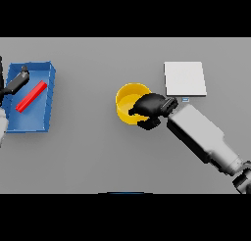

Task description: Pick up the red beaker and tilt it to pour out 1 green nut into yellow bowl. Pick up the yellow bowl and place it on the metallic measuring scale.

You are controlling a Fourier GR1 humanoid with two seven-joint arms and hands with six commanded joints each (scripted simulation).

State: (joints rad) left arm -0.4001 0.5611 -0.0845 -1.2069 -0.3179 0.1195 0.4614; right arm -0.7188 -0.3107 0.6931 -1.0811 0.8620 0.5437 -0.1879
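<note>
A grey surface fills the scene from near to far, plain and even in tone. At its far left stands a blue tray with raised walls, roughly rectangular and set a little askew, its far corners turned slightly to the right. Its right wall and near wall show as darker blue than its floor. The tray's left edge is cut off by the left side of the view.

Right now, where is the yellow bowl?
Head view: the bowl sits mid-table, just left of the scale, with the right hand on its right rim.
</note>
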